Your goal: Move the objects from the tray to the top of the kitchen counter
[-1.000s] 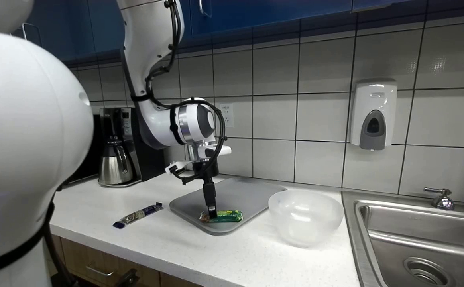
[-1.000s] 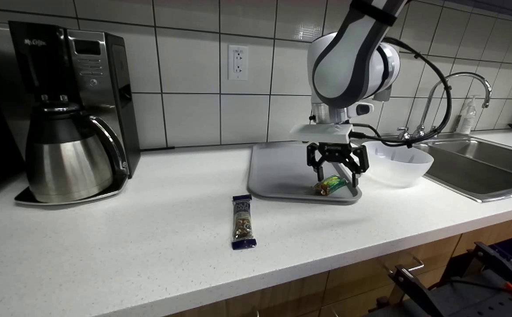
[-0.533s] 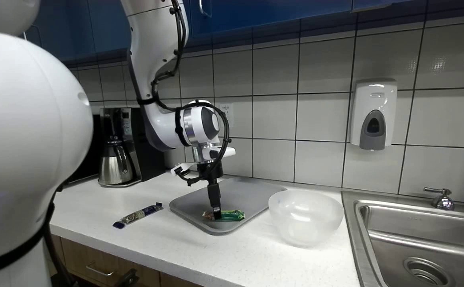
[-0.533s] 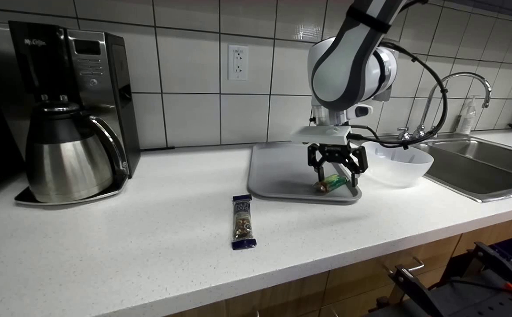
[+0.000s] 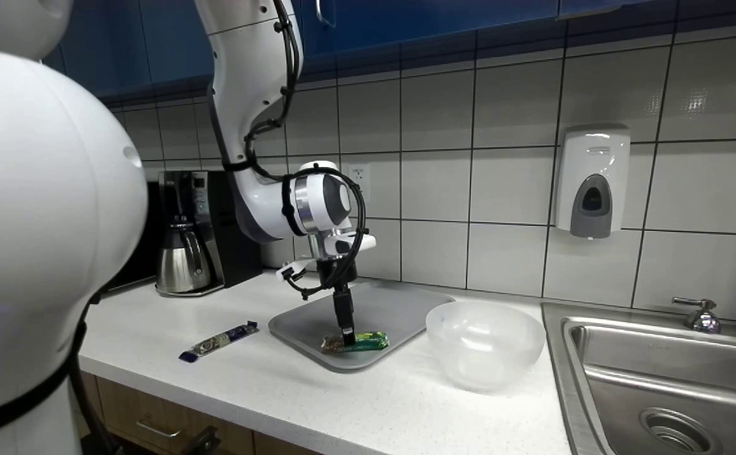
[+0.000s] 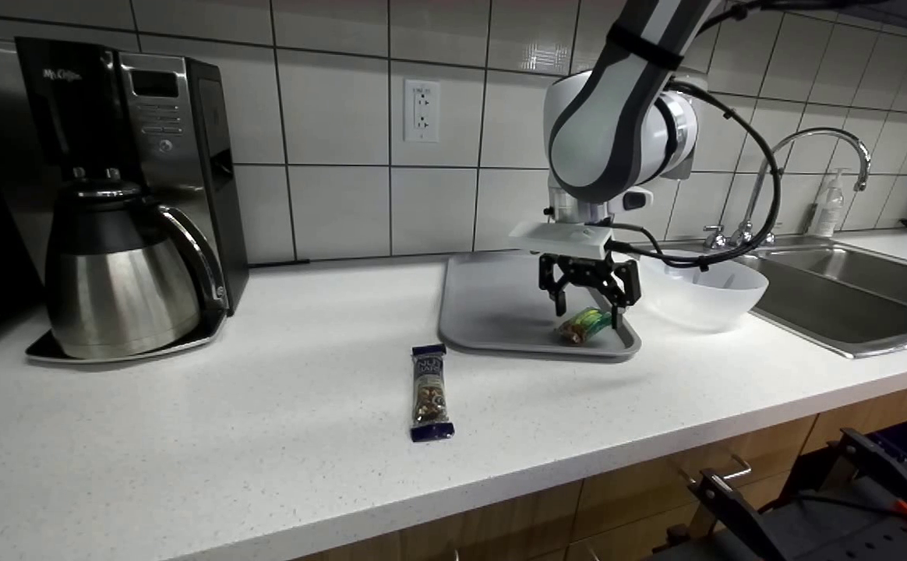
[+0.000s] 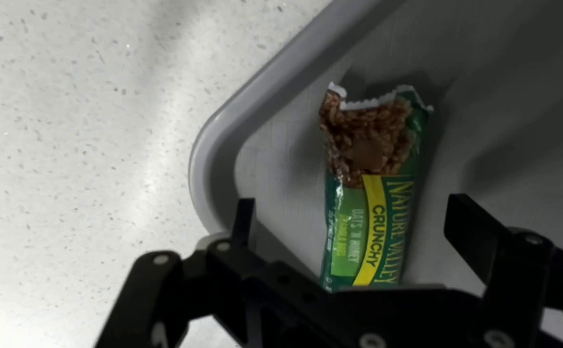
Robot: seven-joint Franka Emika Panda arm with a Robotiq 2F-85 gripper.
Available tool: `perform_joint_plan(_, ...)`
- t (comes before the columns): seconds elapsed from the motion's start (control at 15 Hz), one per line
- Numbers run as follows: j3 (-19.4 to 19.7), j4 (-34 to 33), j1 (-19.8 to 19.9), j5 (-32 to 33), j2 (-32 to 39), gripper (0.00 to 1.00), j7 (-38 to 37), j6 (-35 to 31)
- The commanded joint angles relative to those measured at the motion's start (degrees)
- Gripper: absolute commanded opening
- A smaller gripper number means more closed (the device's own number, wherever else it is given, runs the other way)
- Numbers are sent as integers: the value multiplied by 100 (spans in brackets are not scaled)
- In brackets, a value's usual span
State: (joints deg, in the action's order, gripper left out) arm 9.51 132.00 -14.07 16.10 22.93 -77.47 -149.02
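Observation:
A green granola bar (image 5: 371,341) lies on the grey tray (image 5: 399,306) near its front corner, also in an exterior view (image 6: 587,324). In the wrist view the bar (image 7: 371,193) shows its brown end and yellow stripe; its lower end is hidden behind the gripper. My gripper (image 6: 588,314) is open just above the bar, pointing down. In the wrist view its fingers (image 7: 351,200) stand on either side of the bar, with gaps on both sides. A dark blue nut bar (image 6: 430,393) lies on the white kitchen counter (image 6: 305,374), off the tray; it also shows in an exterior view (image 5: 218,342).
A translucent white bowl (image 5: 485,347) stands beside the tray, with the steel sink (image 5: 665,385) beyond it. A coffee maker (image 6: 126,202) with a steel carafe stands on the counter at the other side. A tiled wall (image 5: 431,170) is behind the tray.
The gripper has shifted slightly over the tray, staying open. The green bar has slid a little on the tray. The dark bar has not moved.

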Motion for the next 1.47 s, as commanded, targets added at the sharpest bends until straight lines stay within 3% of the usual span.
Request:
perform_joint_plan(0.0, 24, -63, 13, 18, 90, 100, -158, -176)
perform_joint_plan(0.53, 65, -35, -9, -48, 143, 100, -186, -375)
perform_joint_plan(0.6, 70, -29, -10, -55, 144, 75, -188, -401)
perform_joint_plan(0.73, 76, -12, -6, -72, 131, 68, -179, -452)
perform_joint_plan(1.13, 126, 15, -22, -73, 97, 20, -180, -532)
perform_joint_plan(1.2, 128, 17, -26, -71, 91, 15, -181, -531)
perform_joint_plan(1.4, 128, 36, -35, -66, 50, 14, -179, -531)
